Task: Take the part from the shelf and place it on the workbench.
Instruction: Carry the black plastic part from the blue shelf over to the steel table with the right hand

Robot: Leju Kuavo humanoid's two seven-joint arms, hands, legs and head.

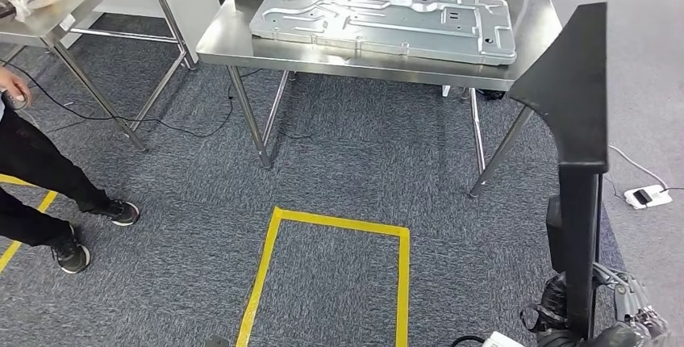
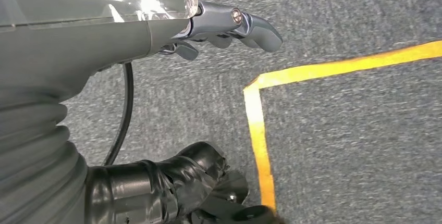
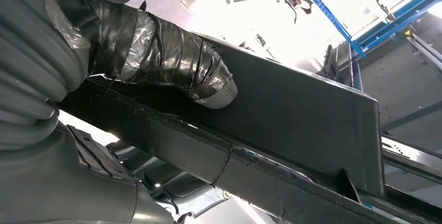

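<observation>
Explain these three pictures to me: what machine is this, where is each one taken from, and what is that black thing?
This is a two-armed walking robot. The wide picture comes from a camera high on its body, looking down at grey carpet, a yellow tape outline and a steel workbench carrying a large stamped metal panel. A person's legs show beside it. The other two pictures come from cameras at its wrists. The right robot hand grips a long black part, held upright. The left robot hand hangs over the carpet, holding nothing.
</observation>
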